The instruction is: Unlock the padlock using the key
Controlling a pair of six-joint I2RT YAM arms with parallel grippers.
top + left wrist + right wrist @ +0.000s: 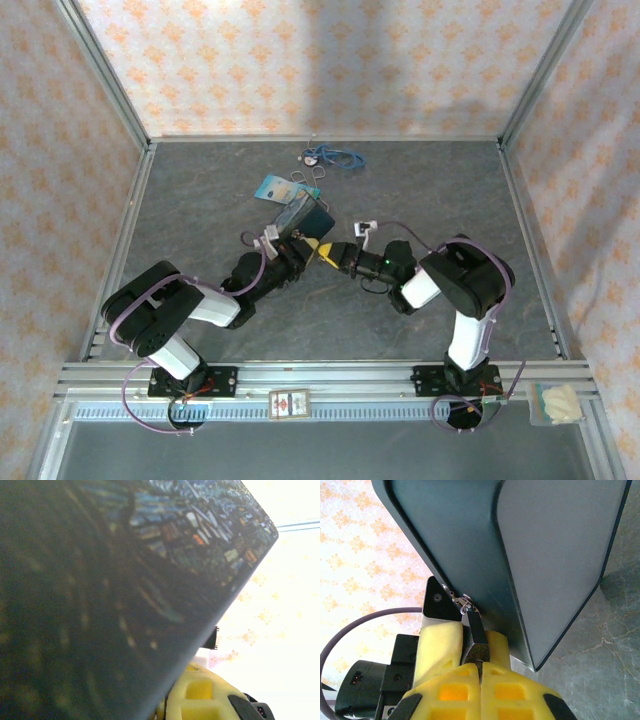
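Note:
The padlock point(477, 628) is a small dark bar. Its silvery shackle point(465, 603) hooks into the hasp on the edge of the starry blue box point(545, 555). My right gripper point(480, 666) is shut on a speckled brassy piece at the padlock's lower end, which looks like the key point(478, 654). The left gripper's yellow fingers point(440, 645) flank the padlock body and are closed on it. From above, both grippers meet tip to tip, the left gripper point(296, 246) and the right gripper point(327, 252), just below the tilted box point(303, 213). The box's painted face point(125, 580) lies close over the left wrist camera.
Behind the box lie a blue card on a wire ring point(272, 187) and, further back, a blue cord with a round piece point(335, 155). A small white item point(362, 228) sits just above the right gripper. Metal frame rails border the grey table point(450, 190).

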